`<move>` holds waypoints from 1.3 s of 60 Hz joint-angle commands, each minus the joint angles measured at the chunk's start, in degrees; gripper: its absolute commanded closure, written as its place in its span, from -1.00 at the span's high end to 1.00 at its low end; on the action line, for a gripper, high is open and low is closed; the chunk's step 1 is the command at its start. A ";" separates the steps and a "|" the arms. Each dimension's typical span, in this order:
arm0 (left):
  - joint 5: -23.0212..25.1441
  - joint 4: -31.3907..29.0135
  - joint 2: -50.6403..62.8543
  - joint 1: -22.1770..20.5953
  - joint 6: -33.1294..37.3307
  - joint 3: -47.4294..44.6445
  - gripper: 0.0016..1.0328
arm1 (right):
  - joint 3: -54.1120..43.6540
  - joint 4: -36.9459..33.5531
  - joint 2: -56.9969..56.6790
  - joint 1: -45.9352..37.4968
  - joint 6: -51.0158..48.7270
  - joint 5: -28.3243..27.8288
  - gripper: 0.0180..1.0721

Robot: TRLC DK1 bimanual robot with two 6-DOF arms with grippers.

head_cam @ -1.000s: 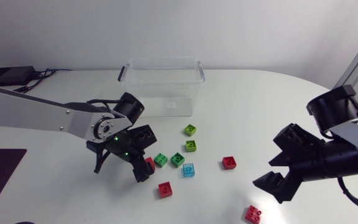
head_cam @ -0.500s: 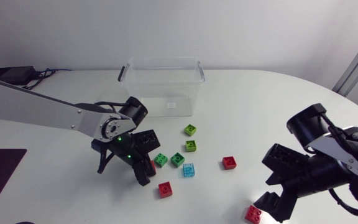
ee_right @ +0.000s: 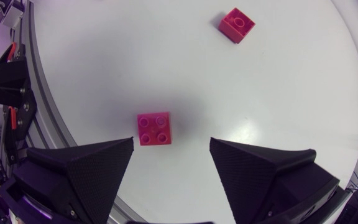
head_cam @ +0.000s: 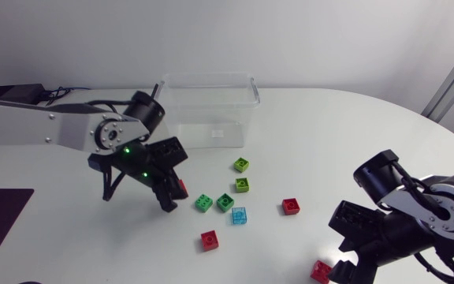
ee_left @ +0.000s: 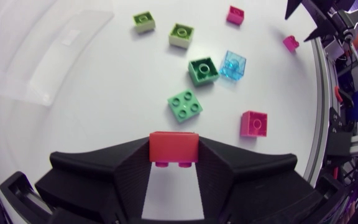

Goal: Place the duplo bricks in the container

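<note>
Head view: right gripper point(ee_right: 171, 144) partly cut off, splayed | left gripper point(ee_left: 174, 153) clamps red brick point(ee_left: 174, 144), mostly hidden

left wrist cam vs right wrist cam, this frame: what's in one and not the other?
Only left wrist: left end effector shut on a red brick, four green bricks, the blue brick, a corner of the container.
Only right wrist: no extra object, just the close-up: right end effector open, a red four-stud brick just ahead of its gap.
Shared: that four-stud brick and the right end effector, both small and far in the left wrist view, plus the white table.
</note>
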 commanded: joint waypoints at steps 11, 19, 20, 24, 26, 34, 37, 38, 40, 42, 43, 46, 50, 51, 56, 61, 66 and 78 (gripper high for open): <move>1.61 -1.44 -5.09 5.33 -0.94 9.19 -0.31 | -2.03 1.28 3.60 4.77 -0.46 0.73 0.67; 2.66 -0.21 -4.74 7.18 -3.23 12.45 -0.31 | -1.68 3.39 7.20 6.17 0.16 3.19 0.67; 2.66 0.23 -4.65 7.35 -3.40 12.89 -0.31 | -1.59 3.92 7.91 6.17 0.16 3.46 0.67; 2.66 2.86 -3.95 7.79 -5.86 14.20 -0.31 | -1.24 5.50 10.72 6.17 0.25 4.25 0.67; 2.66 4.36 -3.69 7.79 -6.48 14.82 -0.31 | -1.24 6.29 11.77 6.26 0.51 4.60 0.67; 2.57 8.84 -1.66 8.41 -10.26 17.63 -0.31 | -1.24 7.61 13.27 7.49 1.30 4.60 0.56; 2.57 10.60 -0.52 8.50 -11.66 18.77 -0.31 | -1.15 7.70 13.71 7.84 1.30 4.51 0.47; 2.57 11.30 0.01 8.58 -12.10 19.21 -0.31 | -1.24 7.70 13.79 8.02 1.30 4.51 0.44; 2.57 12.00 0.89 8.67 -12.45 20.00 -0.31 | -1.24 7.70 13.97 8.28 1.30 4.51 0.37; 2.57 12.44 1.85 8.76 -12.72 20.97 -0.31 | -1.24 7.70 14.06 8.46 1.30 4.60 0.26; 2.57 12.71 2.47 8.76 -12.98 21.50 -0.31 | -1.24 7.70 14.23 8.63 1.30 4.51 0.17; 2.40 13.06 4.23 8.76 -13.33 22.99 -0.31 | -1.06 7.79 14.41 8.72 1.30 4.42 -0.10; 0.99 14.90 6.69 8.76 -14.12 24.75 -0.31 | -0.98 8.31 14.76 8.72 1.21 4.34 -0.23; 0.99 15.08 6.86 8.85 -14.21 24.84 -0.31 | -0.98 8.31 14.76 8.72 1.21 4.34 -0.23; -0.50 17.63 9.50 8.94 -15.09 26.60 -0.30 | -0.62 8.14 14.32 8.72 1.48 4.42 -0.32; -0.94 18.33 11.87 9.29 -15.44 28.62 -0.29 | -0.19 7.26 12.83 8.63 1.83 4.60 -0.32; -1.21 19.03 14.42 9.81 -15.53 30.38 -0.28 | 1.05 5.24 10.10 8.63 2.62 4.60 -0.32; -3.93 21.94 18.81 10.17 -15.79 32.92 -0.13 | 6.06 1.81 6.85 8.37 4.55 4.69 -0.32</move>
